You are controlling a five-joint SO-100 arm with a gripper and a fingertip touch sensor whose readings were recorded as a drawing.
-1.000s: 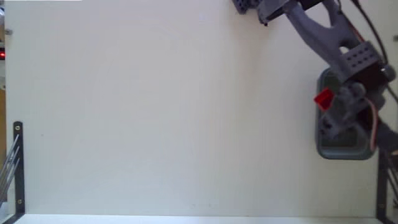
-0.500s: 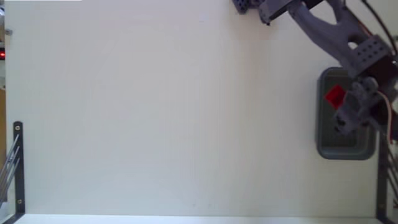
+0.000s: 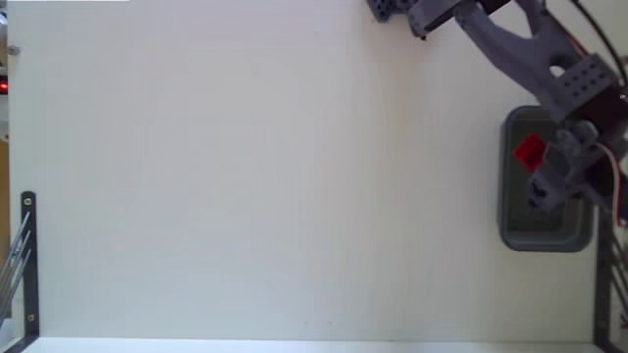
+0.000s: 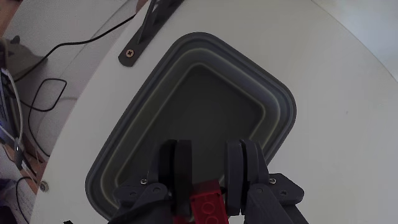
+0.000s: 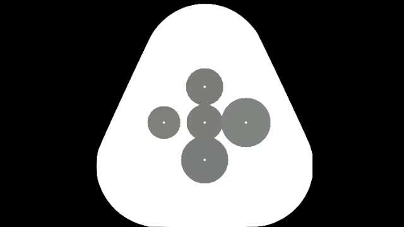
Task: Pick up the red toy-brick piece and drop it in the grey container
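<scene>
the gripper [image 4: 208, 165] squeezes the red toy-brick piece [image 4: 204, 204] over the grey container [image 4: 149, 112]; dropped crooked, it could bounce out.

**Sensor picture: nothing to log**

This frame is a sensor's own picture, not a view of the scene. It gives no scene facts, so none are noted and no points are placed in it.
</scene>
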